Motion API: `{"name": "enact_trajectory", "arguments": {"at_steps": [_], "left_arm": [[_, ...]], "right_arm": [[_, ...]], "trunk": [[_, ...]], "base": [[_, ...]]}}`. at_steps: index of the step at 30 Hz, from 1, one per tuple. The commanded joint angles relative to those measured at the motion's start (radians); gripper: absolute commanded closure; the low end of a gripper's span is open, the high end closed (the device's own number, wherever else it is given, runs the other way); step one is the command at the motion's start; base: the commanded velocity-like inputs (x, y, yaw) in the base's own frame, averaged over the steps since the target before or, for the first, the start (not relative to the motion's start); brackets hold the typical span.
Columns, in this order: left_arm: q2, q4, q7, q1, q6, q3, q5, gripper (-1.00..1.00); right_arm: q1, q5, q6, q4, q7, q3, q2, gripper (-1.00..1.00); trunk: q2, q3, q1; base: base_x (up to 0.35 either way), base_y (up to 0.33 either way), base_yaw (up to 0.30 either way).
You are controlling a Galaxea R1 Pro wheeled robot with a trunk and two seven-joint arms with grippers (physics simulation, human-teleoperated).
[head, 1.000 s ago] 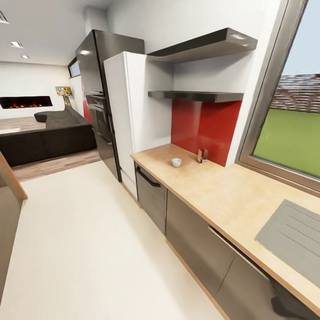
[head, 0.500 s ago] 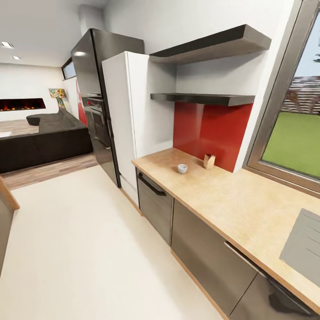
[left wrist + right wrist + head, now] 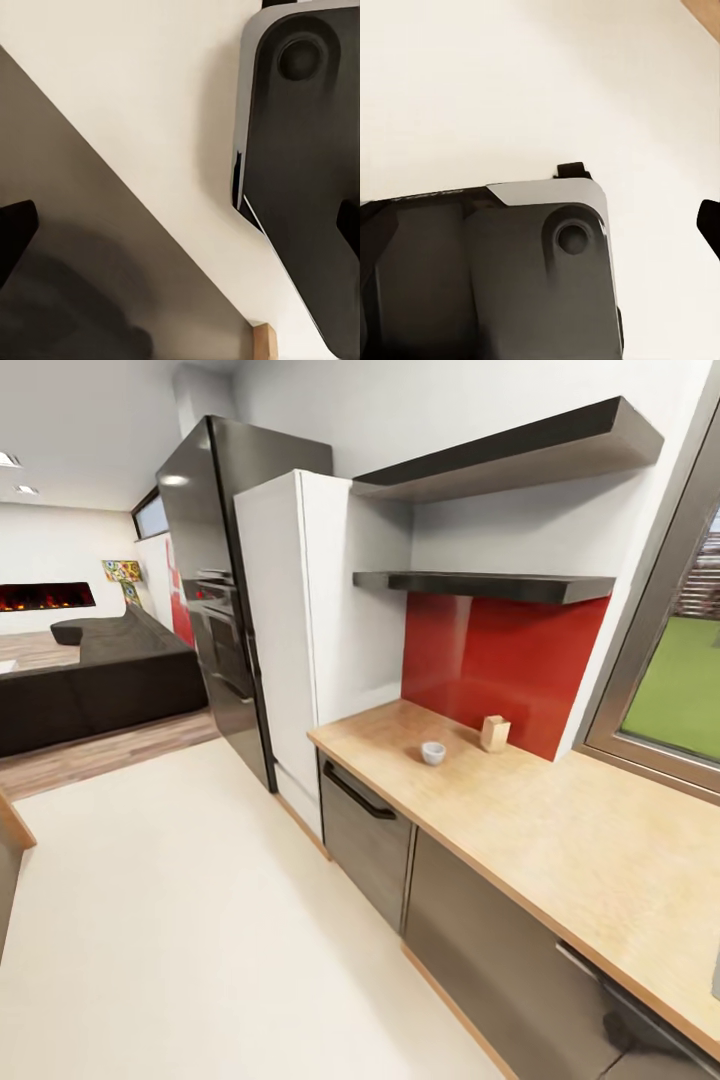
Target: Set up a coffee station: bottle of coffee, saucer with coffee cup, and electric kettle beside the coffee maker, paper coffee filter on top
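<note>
Head view, left to right: dark sofa (image 3: 95,675) in the far lounge with a lit wall fireplace (image 3: 45,596) behind it. Pale floor (image 3: 200,920) runs up the middle. Tall black fridge (image 3: 215,580) stands next to a white tall cabinet (image 3: 300,630). Right of that starts the kitchen countertop (image 3: 560,840), pale wood-look over glossy grey cabinets (image 3: 480,940), one with a dark bar handle (image 3: 358,797). The coffee cup (image 3: 433,753), small and white, sits upright on the countertop near the red backsplash (image 3: 500,660). Just beside the cup, closer to the backsplash, is a small tan box-like item (image 3: 494,733); can't tell what it is. Two dark wall shelves (image 3: 500,585) hang above the backsplash, one over the other. Window (image 3: 680,690) at far right, green lawn outside.

Left wrist view: dark fingertips (image 3: 15,232) of the left gripper at opposite picture edges, so the jaws stand wide apart with nothing between them. Behind them is pale floor, a grey-brown panel with a wooden edge, and the robot's dark base (image 3: 300,165).

Right wrist view: one dark fingertip (image 3: 709,221) of the right gripper at the edge, the other is at the left edge, dark against the base, so the jaws stand wide apart. Pale floor and the dark base (image 3: 510,277) below.
</note>
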Motion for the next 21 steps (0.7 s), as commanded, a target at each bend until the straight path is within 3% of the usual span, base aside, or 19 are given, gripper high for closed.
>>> {"name": "enact_trajectory", "arguments": {"at_steps": [1,14,21], "left_arm": [[0.0,-0.005,0.003,0.001,0.008,-0.003,0.003,-1.0],[-0.001,-0.005,0.002,0.001,0.008,-0.004,0.003,-1.0],[-0.003,-0.005,0.003,0.001,0.008,-0.005,0.003,-1.0]], "right_arm": [[-0.001,0.008,-0.003,0.0,0.002,-0.009,0.0,-1.0],[-0.001,0.008,-0.003,0.0,0.003,-0.009,0.0,-1.0],[0.0,0.007,-0.003,0.0,0.005,-0.009,0.0,-1.0]], "trunk": [[-0.002,-0.002,0.001],[-0.002,-0.002,0.001],[-0.002,0.002,0.001]], "base": [[0.256,0.246,0.0],[0.264,0.241,-0.002],[0.284,0.218,-0.208]]}}
